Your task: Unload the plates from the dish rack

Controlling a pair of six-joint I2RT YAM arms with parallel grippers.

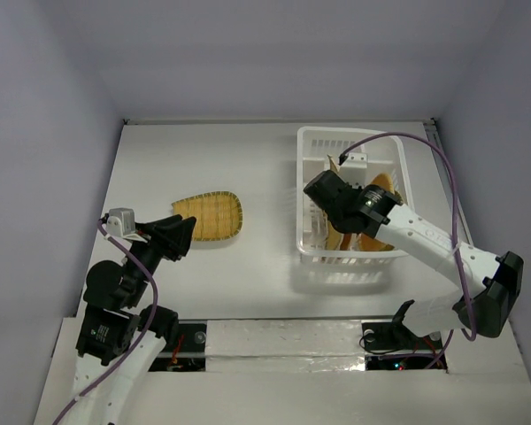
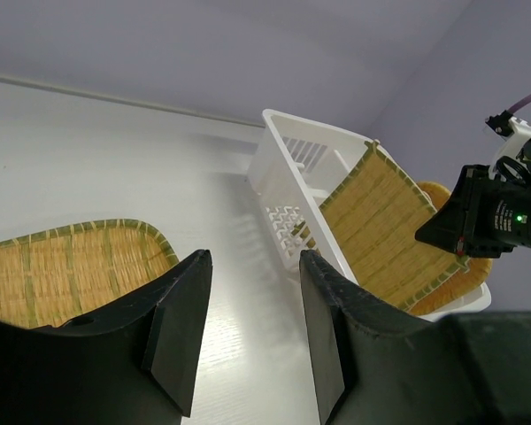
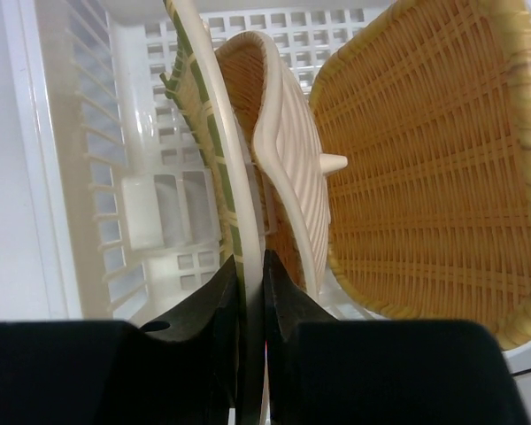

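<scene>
Plates [image 3: 407, 159] stood on edge in the dish rack [image 3: 115, 177]. My right claw [image 3: 250, 270] pinched the green-edged plate [image 3: 212, 150] at its rim — seemingly firmly. Extraction was in hand; the next move called for a straight lift, clear of neighbours.

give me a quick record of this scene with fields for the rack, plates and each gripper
dish rack: white, right side of table
in rack: green-edged plate, pale plate, wide woven plate, all on edge
plate on table: lying flat, left of the rack
right gripper: shut on the green-edged plate's rim
left gripper: open, empty, beside the plate on table
</scene>
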